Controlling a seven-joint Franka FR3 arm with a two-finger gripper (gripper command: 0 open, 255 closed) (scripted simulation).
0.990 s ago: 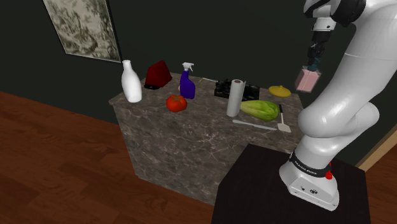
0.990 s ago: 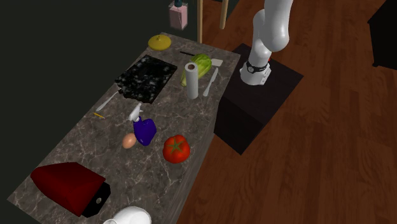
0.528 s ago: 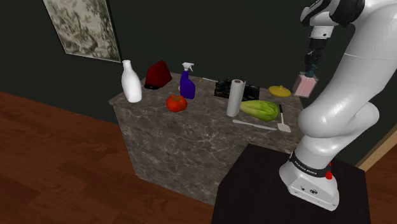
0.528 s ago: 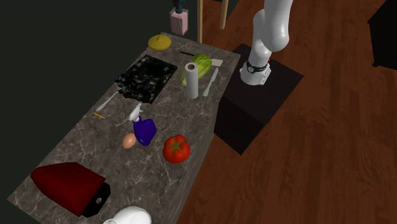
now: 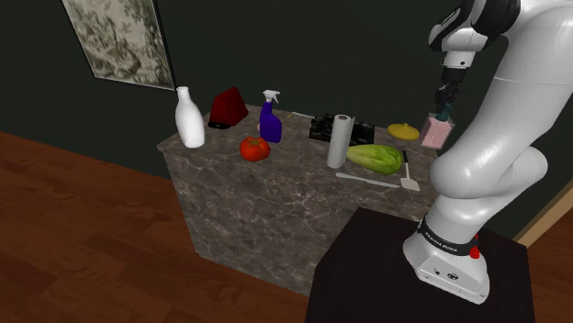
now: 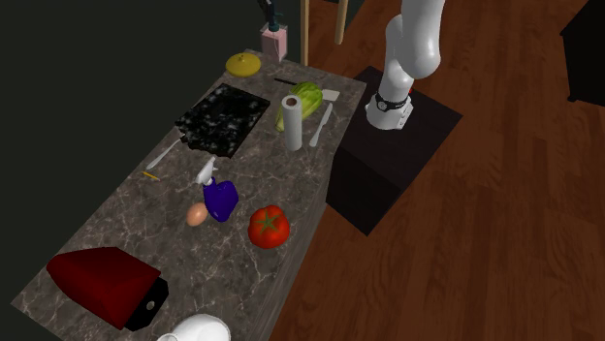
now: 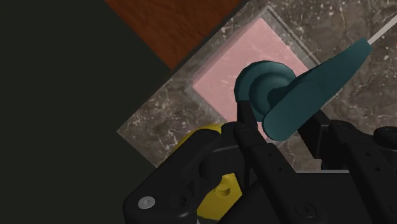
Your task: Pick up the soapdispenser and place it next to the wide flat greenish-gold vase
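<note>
Pink soap dispenser [image 5: 435, 133] with teal pump, clasped in black gripper [image 5: 444, 105].
Shoulder view: at marbled counter's [image 5: 275, 188] far corner, just beside flat yellow vase [image 5: 403, 130]; lettering on arm's base band unreadable. Second exterior view: dispenser near vase. Wrist view: fingers [image 7: 243, 114] pinch the pump neck.

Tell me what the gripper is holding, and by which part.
The gripper holds the pink soap dispenser by its teal pump top, clasped between the two fingers.

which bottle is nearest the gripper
The pink soap dispenser, clasped in the gripper; the purple spray bottle and the white bottle stand far off.
</note>
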